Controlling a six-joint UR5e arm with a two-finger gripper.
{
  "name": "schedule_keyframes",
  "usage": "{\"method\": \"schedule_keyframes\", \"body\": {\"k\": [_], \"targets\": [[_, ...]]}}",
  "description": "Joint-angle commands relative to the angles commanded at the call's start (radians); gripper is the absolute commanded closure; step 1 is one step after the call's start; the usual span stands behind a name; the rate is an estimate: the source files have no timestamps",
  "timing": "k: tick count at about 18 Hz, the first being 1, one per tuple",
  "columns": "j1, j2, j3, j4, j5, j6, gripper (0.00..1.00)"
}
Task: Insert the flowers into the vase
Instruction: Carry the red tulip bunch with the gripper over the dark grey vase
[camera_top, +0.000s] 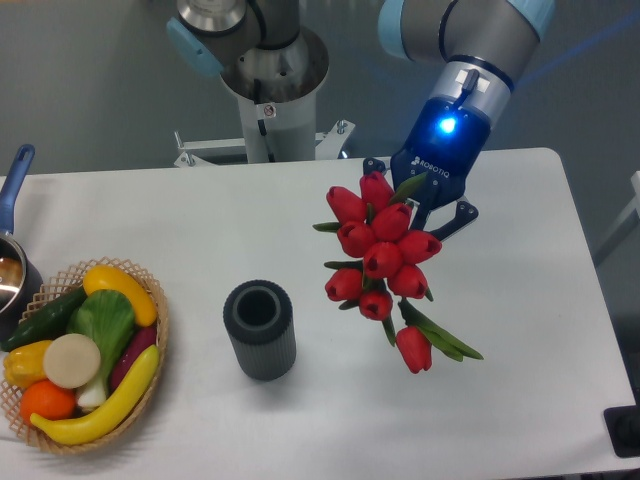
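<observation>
The flowers (382, 258), a bunch of red tulip buds with green leaves, hang in the air right of centre, held above the table. My gripper (425, 198) is shut on the flowers' stems, just behind and above the buds; the stems are mostly hidden by the buds. The vase (260, 329), a small dark grey ribbed cylinder, stands upright on the white table with its round mouth open and empty. It is to the left of and below the flowers, apart from them.
A woven wicker basket (152, 378) with toy fruit and vegetables sits at the left front. A pot with a blue handle (14, 215) is at the left edge. The robot base (270, 80) stands behind the table.
</observation>
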Motion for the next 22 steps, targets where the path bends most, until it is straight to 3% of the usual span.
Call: {"method": "schedule_keyframes", "body": {"k": [12,15,22], "targets": [[-0.046,-0.031,0.009,0.020,-0.006,0.014,0.72],[-0.060,-0.058,0.000,0.031,-0.105,0.058,0.71],[-0.061,-0.060,-0.015,0.031,-0.405,0.129,0.71]]}}
